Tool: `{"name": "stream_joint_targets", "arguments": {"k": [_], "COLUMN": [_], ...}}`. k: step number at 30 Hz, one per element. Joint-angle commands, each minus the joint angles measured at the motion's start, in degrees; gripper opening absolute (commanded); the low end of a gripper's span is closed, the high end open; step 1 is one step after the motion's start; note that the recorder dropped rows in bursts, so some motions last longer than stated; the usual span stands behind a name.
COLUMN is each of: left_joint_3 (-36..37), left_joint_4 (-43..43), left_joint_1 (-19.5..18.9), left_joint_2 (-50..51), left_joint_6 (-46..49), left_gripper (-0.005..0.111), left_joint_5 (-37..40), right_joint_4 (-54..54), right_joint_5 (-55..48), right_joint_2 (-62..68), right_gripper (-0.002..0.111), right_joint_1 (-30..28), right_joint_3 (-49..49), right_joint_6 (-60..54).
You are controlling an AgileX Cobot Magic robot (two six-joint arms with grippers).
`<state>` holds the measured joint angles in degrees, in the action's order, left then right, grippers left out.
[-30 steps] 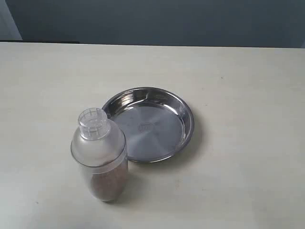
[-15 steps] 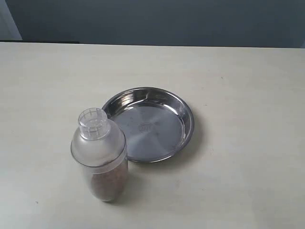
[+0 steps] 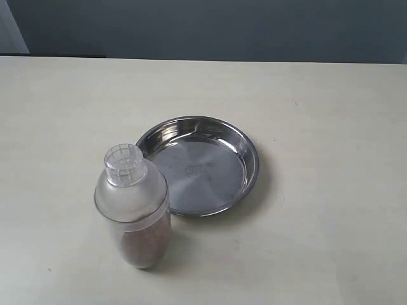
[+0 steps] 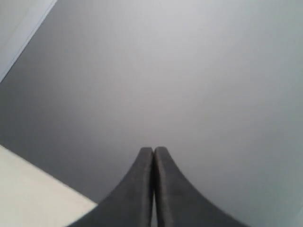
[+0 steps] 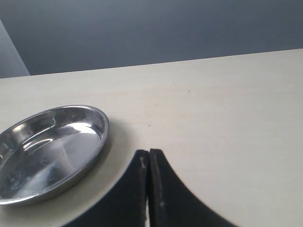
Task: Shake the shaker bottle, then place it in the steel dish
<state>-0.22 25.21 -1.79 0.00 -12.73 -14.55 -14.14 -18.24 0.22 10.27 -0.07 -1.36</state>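
Observation:
The shaker bottle point(image 3: 133, 206) stands upright on the table, clear with a frosted dome, a small round cap and brown grainy contents. Just behind and to its right lies the round steel dish point(image 3: 248, 152), with nothing in it. The bottle's shoulder overlaps the dish's near-left rim in the exterior view. Neither arm shows in that view. My left gripper point(image 4: 154, 149) is shut with nothing in it, facing a grey wall. My right gripper point(image 5: 148, 151) is shut with nothing held, hovering over the table beside the steel dish point(image 5: 102, 137).
The pale table point(image 3: 331, 241) spreads around both objects, its far edge meeting a dark grey wall point(image 3: 222, 28). A corner of the table point(image 4: 28, 194) shows in the left wrist view.

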Motion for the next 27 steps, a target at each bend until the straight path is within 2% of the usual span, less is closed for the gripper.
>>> {"name": "stream_joint_targets", "arguments": {"k": [1,4,7,10,14,17,20,22,24,25,27], "left_joint_3": [-3.97,-9.28,-14.56,-21.11,-31.62,-35.15,-34.89,-31.92,-26.15,-21.1,-14.32], "left_joint_4": [-10.03,-14.88,-15.41,-21.87,-34.89,-35.62,-33.73,-38.89,-39.06,-37.48,-39.42], "left_joint_1": [0.27,0.27,0.27,0.27,0.27,0.16,0.06,0.06,0.06,-0.55,-1.67], "left_joint_2": [0.34,7.1,17.13,28.69,43.37,52.1,58.14,63.45,67.46,68.29,67.89], "left_joint_6": [-1.7,-1.7,-1.7,-1.44,-1.44,-1.44,-1.0,-1.0,-2.01,-1.87,-3.51], "left_gripper": [0.001,0.001,0.001,0.001,0.001,0.001,0.001,0.001,0.001,0.002,0.003], "left_joint_5": [-9.26,-11.21,-17.97,-24.35,-24.93,-23.65,-21.38,-20.04,-24.87,-31.0,-35.9], "right_joint_4": [0.0,0.0,0.0,0.0,0.0,0.0,0.0,0.0,0.0,0.0,0.0], "right_joint_5": [0.57,0.57,0.57,0.57,0.57,0.57,0.57,0.57,0.57,0.57,0.57], "right_joint_2": [-0.22,-0.22,-0.22,-0.22,-0.22,-0.22,-0.22,-0.22,-0.22,-0.22,-0.22], "right_gripper": [-0.001,-0.001,-0.001,-0.001,-0.001,-0.001,-0.001,-0.001,-0.001,-0.001,-0.001], "right_joint_1": [0.11,0.11,0.11,0.11,0.11,0.11,0.11,0.11,0.11,0.11,0.11], "right_joint_3": [0.07,0.07,0.07,0.07,0.07,0.07,0.07,0.07,0.07,0.07,0.07], "right_joint_6": [-0.13,-0.13,-0.13,-0.13,-0.13,-0.13,-0.13,-0.13,-0.13,-0.13,-0.13]}}
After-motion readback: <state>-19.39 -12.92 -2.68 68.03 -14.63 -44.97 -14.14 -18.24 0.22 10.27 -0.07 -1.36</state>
